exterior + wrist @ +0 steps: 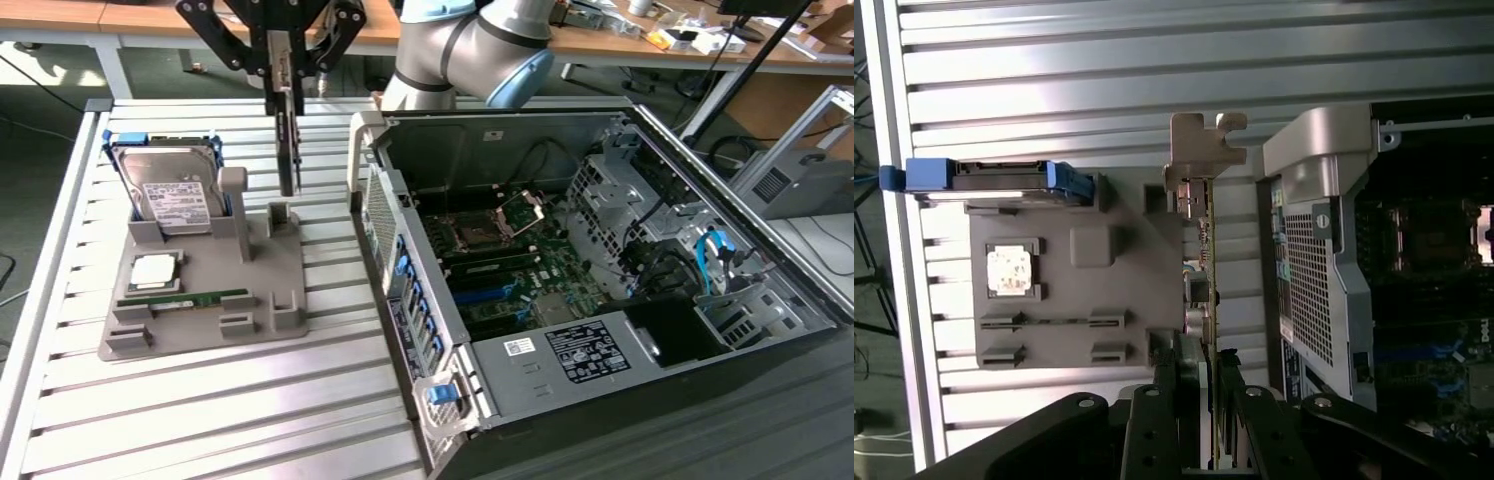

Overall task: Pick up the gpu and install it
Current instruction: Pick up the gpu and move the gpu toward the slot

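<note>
Exterior view is showing the gripper (283, 70) closing partway on the top edge of the gpu (287, 150), which is hanging upright and edge-on over the side of the gray holder (200, 320) that is facing the open computer case (378, 215), toward the table's (200, 420) far edge. Wrist view is showing the fingers (1166, 400) pinching the card. Pickup is looking done, with the card appearing to be lifted out. The gpu is not yet sitting inside the case, so the install is remaining.

A holder (200, 320) sits on the counter (200, 420) at the exterior view's left, a computer case (587, 350) at its right. The gpu (288, 150) hangs in the hand (283, 82) between them, above the counter.
</note>
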